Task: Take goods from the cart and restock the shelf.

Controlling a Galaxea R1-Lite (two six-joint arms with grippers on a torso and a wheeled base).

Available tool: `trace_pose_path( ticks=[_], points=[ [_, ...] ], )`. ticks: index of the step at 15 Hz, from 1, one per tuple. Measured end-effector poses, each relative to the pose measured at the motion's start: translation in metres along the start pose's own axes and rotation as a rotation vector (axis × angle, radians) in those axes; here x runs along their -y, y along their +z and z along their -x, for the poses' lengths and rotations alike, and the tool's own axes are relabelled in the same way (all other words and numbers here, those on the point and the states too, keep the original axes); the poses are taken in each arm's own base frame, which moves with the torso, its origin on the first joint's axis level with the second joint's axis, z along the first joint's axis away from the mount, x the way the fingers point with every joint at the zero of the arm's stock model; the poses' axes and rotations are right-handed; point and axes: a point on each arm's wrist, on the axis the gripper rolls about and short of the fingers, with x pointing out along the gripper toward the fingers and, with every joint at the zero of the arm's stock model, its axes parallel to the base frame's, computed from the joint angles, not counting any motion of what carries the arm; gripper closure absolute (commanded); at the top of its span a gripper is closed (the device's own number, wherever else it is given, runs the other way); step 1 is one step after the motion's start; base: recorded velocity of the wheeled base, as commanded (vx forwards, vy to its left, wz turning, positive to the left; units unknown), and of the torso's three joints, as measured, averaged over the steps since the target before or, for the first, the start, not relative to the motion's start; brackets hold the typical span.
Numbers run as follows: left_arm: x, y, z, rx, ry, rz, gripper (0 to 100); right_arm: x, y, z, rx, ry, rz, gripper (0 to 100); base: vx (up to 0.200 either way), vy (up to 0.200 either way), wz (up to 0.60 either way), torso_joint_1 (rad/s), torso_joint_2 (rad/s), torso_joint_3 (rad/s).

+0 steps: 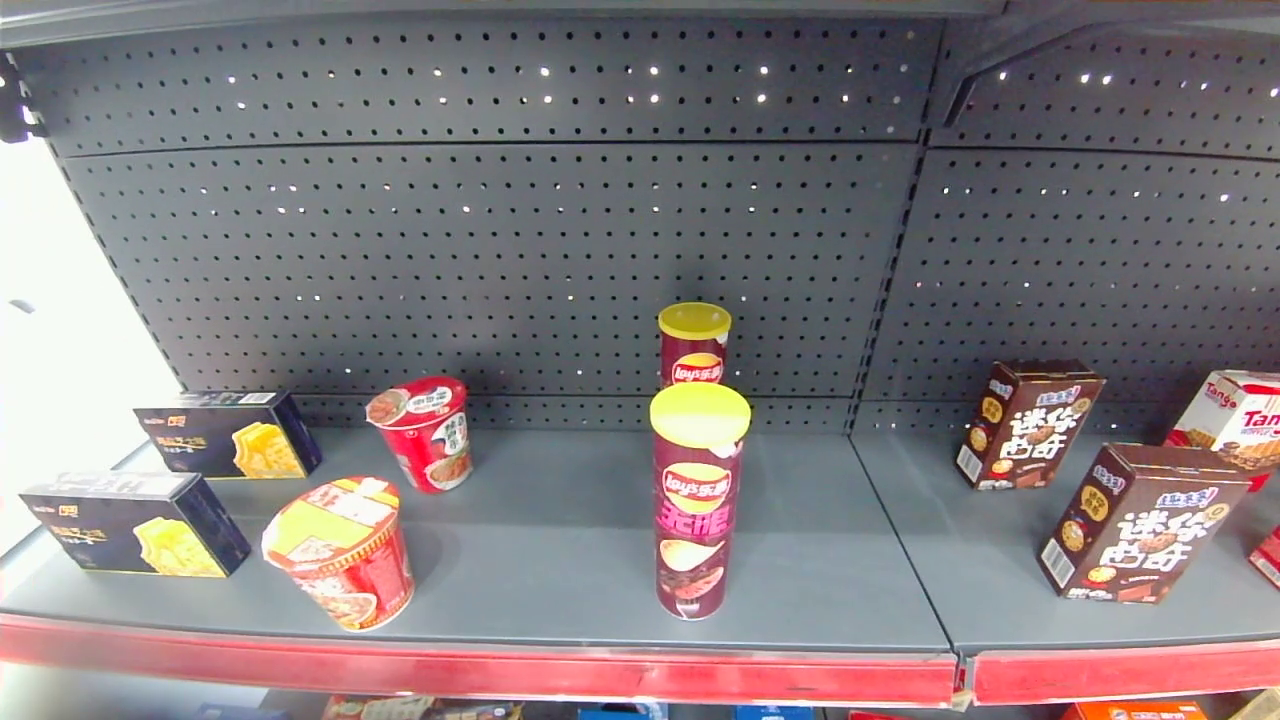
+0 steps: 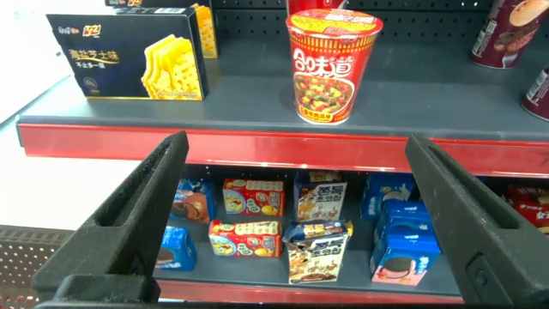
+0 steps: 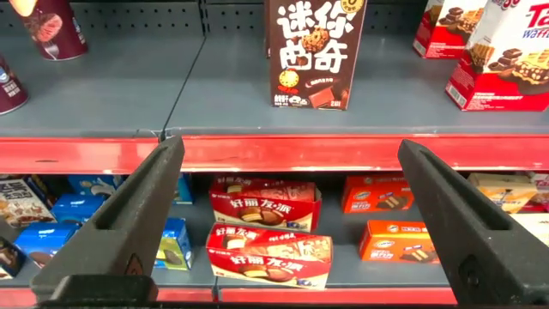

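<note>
**Fingers [image 2: 129, 215] spread wide, nothing held**

Left gripper [image 2: 298, 146]: wide open, grips nothing, hangs low in front of the red front edge [image 1: 500, 670] of the shelf [image 1: 560, 560]. Right gripper [image 3: 292, 148]: just the same, black fingers far apart, empty, also low in front of that red edge.

Below the edge, one level down: rows of small snack boxes. Blue boxes [image 2: 399, 249] past the left gripper. Red boxes [image 3: 266, 206] and orange boxes [image 3: 386, 193] past the right gripper.

Up on the grey shelf, near the front, from the robot's left to its right:
- front cracker box [image 1: 135, 525], dark blue with a yellow picture.
- front noodle cup [image 1: 342, 552], red, standing up, near the edge.
- front chip can [image 1: 697, 500], dark red with a yellow lid, standing up in the middle.
- front biscuit box [image 1: 1135, 525], brown, standing up, on the next part of the shelf.

Farther back, each one behind its twin and apart from it:
- back cracker box [image 1: 230, 433].
- back noodle cup [image 1: 425, 432].
- back chip can [image 1: 694, 345], close to the wall.
- back biscuit box [image 1: 1028, 425].
- white and red wafer box [image 1: 1235, 420], far on the right.

Last of all, behind everything: dark back wall [image 1: 500, 250], full of little holes.
</note>
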Motion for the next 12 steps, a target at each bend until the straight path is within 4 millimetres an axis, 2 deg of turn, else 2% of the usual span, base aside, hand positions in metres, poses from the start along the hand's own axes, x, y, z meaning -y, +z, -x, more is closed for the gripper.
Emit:
trace_pose_path(
  ticks=[12],
  points=[
    [0.0, 0.0, 0.0, 0.0, 0.0, -0.003, 0, 0.0, 0.0, 0.0, 0.0, 0.0, 0.001, 0, 0.0, 0.0, 0.0, 0.0, 0.0, 0.0]
  ],
)
